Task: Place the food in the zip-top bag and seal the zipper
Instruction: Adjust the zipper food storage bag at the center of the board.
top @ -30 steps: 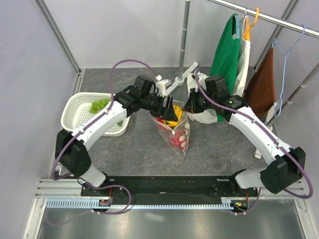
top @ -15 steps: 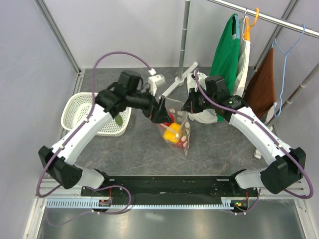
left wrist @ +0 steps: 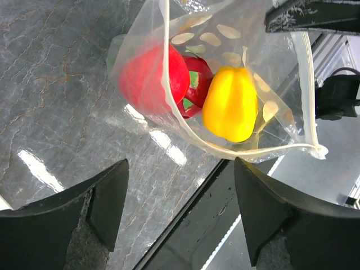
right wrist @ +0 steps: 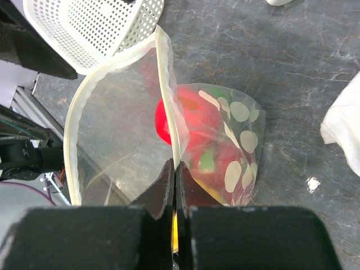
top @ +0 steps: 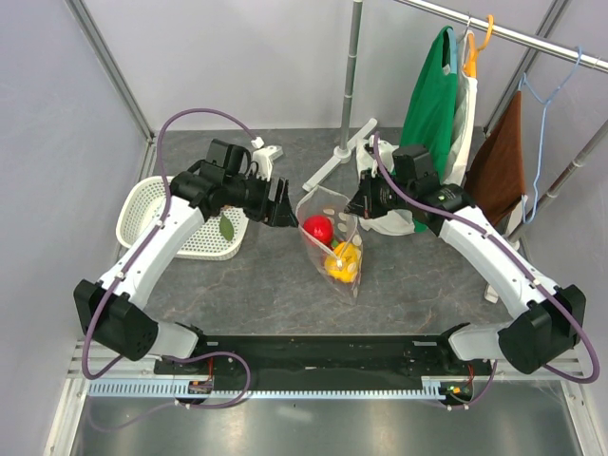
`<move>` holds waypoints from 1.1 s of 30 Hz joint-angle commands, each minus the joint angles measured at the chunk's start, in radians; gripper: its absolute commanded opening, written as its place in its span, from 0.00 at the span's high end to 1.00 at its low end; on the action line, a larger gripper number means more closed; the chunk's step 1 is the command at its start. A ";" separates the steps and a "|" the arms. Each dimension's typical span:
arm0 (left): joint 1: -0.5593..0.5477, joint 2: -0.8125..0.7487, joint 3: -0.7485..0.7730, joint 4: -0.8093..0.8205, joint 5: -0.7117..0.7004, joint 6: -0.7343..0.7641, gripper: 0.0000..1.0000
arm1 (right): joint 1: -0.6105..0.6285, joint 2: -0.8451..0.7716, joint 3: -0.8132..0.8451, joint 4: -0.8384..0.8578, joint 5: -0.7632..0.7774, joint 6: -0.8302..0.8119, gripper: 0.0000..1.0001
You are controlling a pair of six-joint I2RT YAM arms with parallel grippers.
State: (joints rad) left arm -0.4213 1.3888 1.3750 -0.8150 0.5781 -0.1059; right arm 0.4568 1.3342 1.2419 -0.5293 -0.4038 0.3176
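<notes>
Plastic zip-top bag (top: 332, 242) looks floppy and slick. My right gripper (right wrist: 174, 169) pinches the zipper (right wrist: 169, 84); left gripper (left wrist: 180, 169) spread, empty. I'd grab the stiffer strip, not film.

Tally of the table
One zip-top bag (top: 328, 201) holds three toy foods (top: 317, 229): two red ones (left wrist: 147, 79) (left wrist: 198, 70), one yellow pepper (left wrist: 230, 104). One white perforated basket (top: 152, 204), one green piece (top: 226, 228) in it. Two robot arms (top: 161, 247) (top: 494, 252).
</notes>
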 commanded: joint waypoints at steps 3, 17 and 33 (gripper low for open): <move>-0.008 0.015 0.035 0.051 0.025 -0.106 0.21 | 0.000 -0.040 -0.013 0.055 -0.064 -0.008 1.00; -0.056 0.096 0.220 -0.016 0.043 -0.040 0.98 | 0.002 -0.078 0.033 0.061 -0.047 0.021 1.00; 0.355 0.032 0.093 0.060 0.017 0.060 0.29 | 0.008 0.019 -0.018 0.083 0.031 0.001 1.00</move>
State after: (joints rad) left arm -0.2096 1.4982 1.4830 -0.8066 0.6342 -0.1295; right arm 0.4625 1.3487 1.2114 -0.4816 -0.3878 0.3279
